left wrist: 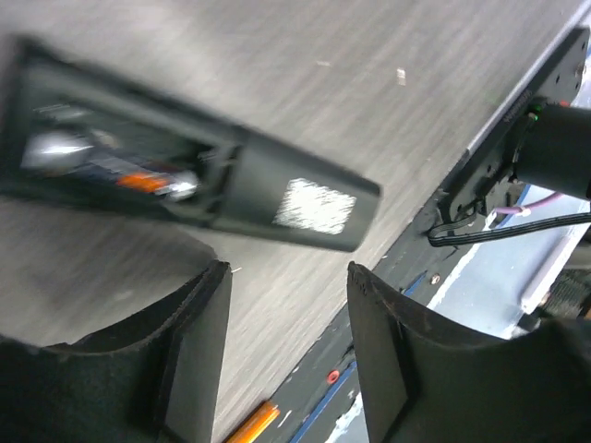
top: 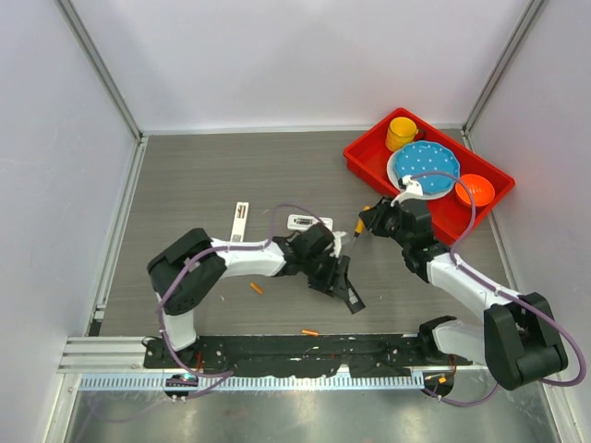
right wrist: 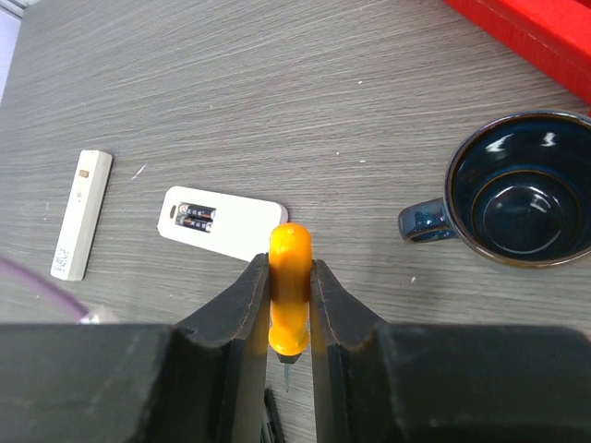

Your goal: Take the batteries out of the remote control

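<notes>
A black remote (left wrist: 305, 205) lies on the table with its battery bay open; an orange battery (left wrist: 143, 182) sits inside. My left gripper (left wrist: 288, 272) is open and empty, just short of it; in the top view the left gripper (top: 330, 266) is over the black remote (top: 349, 291). My right gripper (right wrist: 290, 268) is shut on an orange-handled screwdriver (right wrist: 290, 249), tip down. A white remote (right wrist: 231, 221) lies beyond it with two dark batteries (right wrist: 198, 217) in its open bay. Loose orange batteries lie at the left (top: 257, 288) and by the front rail (top: 310, 332).
A slim white stick remote (right wrist: 81, 214) lies at the left. A dark blue mug (right wrist: 517, 189) stands to the right of the screwdriver. A red tray (top: 369, 159) at the back right holds a yellow cup (top: 402, 132), a blue plate (top: 427, 163) and an orange bowl (top: 475, 190).
</notes>
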`<state>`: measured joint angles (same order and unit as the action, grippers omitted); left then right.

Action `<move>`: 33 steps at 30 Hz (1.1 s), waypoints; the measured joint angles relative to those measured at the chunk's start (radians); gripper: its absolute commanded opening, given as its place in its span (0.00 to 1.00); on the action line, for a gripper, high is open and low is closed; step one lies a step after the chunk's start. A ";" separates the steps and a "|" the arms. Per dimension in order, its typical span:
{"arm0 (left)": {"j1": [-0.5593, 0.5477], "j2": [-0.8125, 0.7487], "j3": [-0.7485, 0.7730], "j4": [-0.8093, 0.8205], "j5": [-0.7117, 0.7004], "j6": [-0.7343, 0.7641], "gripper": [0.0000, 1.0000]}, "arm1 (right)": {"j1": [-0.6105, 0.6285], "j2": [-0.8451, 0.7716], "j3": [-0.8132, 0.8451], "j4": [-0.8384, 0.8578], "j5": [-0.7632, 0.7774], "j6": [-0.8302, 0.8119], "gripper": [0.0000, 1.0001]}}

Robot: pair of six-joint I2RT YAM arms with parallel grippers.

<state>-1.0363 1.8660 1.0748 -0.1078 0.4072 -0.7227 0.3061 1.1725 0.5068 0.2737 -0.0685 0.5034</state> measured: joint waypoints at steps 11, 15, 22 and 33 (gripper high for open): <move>0.175 -0.098 -0.145 0.124 0.037 -0.038 0.00 | 0.028 -0.005 -0.100 0.060 -0.068 0.097 0.01; 0.180 -0.047 -0.146 0.193 0.048 -0.082 0.00 | 0.068 0.003 -0.126 0.098 -0.073 0.127 0.01; 0.181 0.002 -0.158 0.243 0.045 -0.139 0.00 | 0.080 0.021 -0.127 0.134 -0.083 0.143 0.02; 0.181 -0.010 -0.175 0.260 0.011 -0.141 0.00 | 0.091 0.028 -0.127 0.106 -0.042 0.134 0.01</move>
<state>-0.8551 1.8561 0.8997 0.1520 0.4183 -0.8639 0.3973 1.2003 0.3794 0.3794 -0.1101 0.6376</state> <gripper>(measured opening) 0.010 0.251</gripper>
